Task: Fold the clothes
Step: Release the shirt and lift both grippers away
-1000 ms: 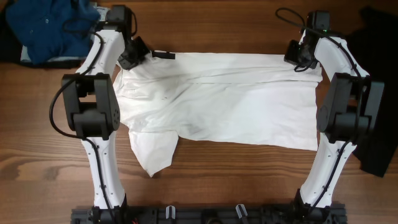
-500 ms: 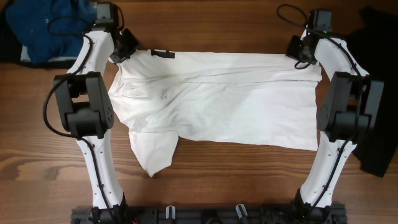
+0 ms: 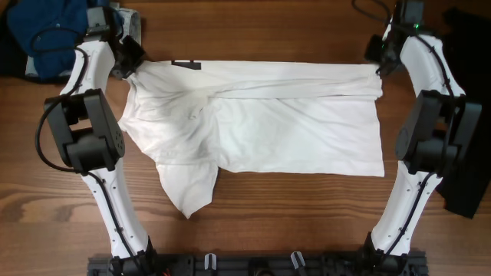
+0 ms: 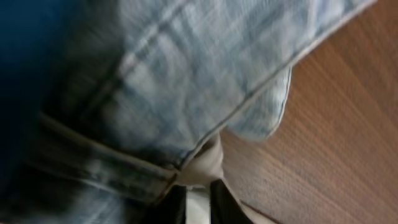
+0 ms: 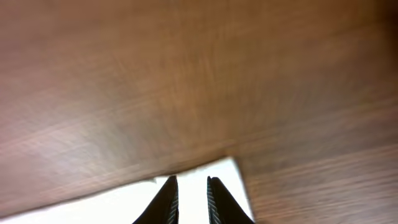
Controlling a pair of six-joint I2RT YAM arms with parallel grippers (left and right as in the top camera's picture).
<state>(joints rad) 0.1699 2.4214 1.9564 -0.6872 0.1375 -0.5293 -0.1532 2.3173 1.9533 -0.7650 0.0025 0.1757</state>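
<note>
The white T-shirt (image 3: 291, 123) lies spread across the middle of the table, with one sleeve (image 3: 189, 184) hanging toward the front left. My left gripper (image 3: 129, 63) is opening at the shirt's far left corner. In the left wrist view its fingers (image 4: 198, 205) are parted, with white cloth between them. My right gripper (image 3: 380, 65) is opening just above the far right corner. In the right wrist view the fingers (image 5: 191, 190) are parted at the white edge (image 5: 224, 177) over the wood. No lettering shows.
A blue garment (image 3: 54, 31) is heaped at the far left corner, right beside my left gripper. Light blue-grey denim (image 4: 155, 81) fills the left wrist view. A black garment (image 3: 468, 115) lies along the right edge. The arm bases stand at the front edge (image 3: 253, 264).
Both grippers have moved outward and toward the far edge. The far edge is pulled straighter and the cloth has shifted back and left.
</note>
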